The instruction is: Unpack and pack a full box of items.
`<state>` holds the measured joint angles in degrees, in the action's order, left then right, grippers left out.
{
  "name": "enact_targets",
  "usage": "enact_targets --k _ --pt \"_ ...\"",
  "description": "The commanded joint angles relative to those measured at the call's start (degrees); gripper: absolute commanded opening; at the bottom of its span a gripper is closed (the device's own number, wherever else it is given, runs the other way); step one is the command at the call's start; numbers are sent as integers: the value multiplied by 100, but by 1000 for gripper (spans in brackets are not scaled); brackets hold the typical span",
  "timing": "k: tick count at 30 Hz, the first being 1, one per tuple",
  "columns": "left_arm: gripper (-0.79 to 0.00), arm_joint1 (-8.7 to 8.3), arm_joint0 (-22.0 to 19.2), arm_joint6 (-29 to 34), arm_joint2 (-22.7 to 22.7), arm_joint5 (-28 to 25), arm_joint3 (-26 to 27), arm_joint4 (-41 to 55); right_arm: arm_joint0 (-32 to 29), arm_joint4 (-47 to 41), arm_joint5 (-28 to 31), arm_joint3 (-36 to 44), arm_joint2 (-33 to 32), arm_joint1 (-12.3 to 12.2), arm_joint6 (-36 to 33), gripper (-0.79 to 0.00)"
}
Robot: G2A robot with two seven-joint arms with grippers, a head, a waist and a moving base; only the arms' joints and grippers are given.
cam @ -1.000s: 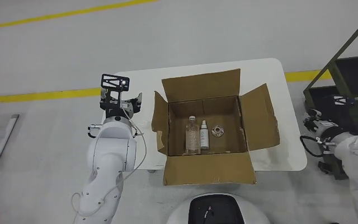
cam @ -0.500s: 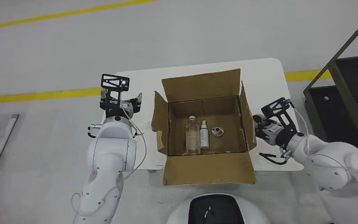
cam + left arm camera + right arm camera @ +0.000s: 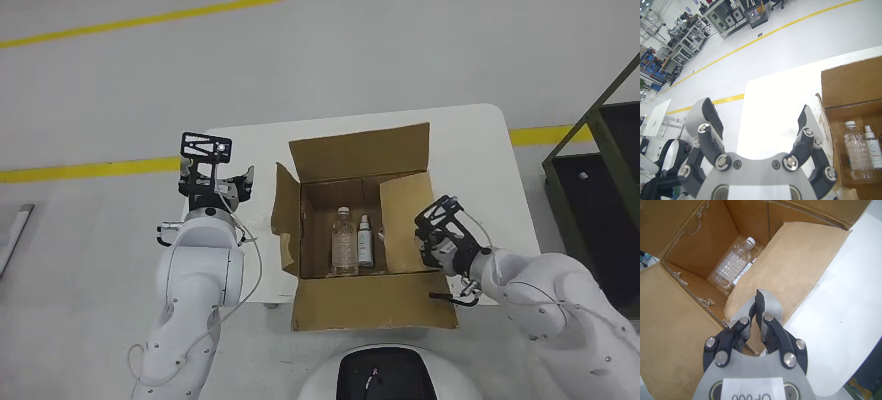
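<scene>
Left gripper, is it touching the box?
Apart. In the left wrist view the left gripper hangs open over bare table, and a strip of table shows between it and the box.

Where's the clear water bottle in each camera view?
Top view: clear bottle on the box floor, left of centre.
Left wrist view: bottle on the box floor, cap toward the far wall.
Right wrist view: bottle on the floor beyond the folded-in flap.
Shared landmark: the white spray bottle lying alongside it.
</scene>
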<state>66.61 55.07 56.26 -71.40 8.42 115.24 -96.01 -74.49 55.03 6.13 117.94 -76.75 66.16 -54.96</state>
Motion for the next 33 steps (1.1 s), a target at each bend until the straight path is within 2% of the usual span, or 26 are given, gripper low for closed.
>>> enact_targets --k 1,2,7,13,23,28,33 --pt "-588 -6 148 -122 -23 -184 -32 -54 -20 -115 -75 120 -147 -8 66 -785" --pt "-785 -10 206 -128 -33 -280 -48 -93 -37 -207 -120 198 -253 -12 122 -785" --pt "-785 -11 450 -212 0 -541 -251 -464 -206 -1143 -520 400 -1040 -19 517 -785" --pt "-785 21 617 -577 163 -854 -697 -528 -388 -2275 -1018 81 -1802 -6 955 -785" --pt "-785 73 590 -1551 441 -1744 -873 -260 -397 -2395 -1027 43 -1815 -5 910 -785" --pt "-785 95 455 -1806 648 -2423 -990 -162 -494 -2450 -948 -91 -1878 -1 1390 -785" --pt "-785 139 210 -1806 944 -2855 -1231 -324 -141 -2527 -922 -412 -1924 6 1960 -785"
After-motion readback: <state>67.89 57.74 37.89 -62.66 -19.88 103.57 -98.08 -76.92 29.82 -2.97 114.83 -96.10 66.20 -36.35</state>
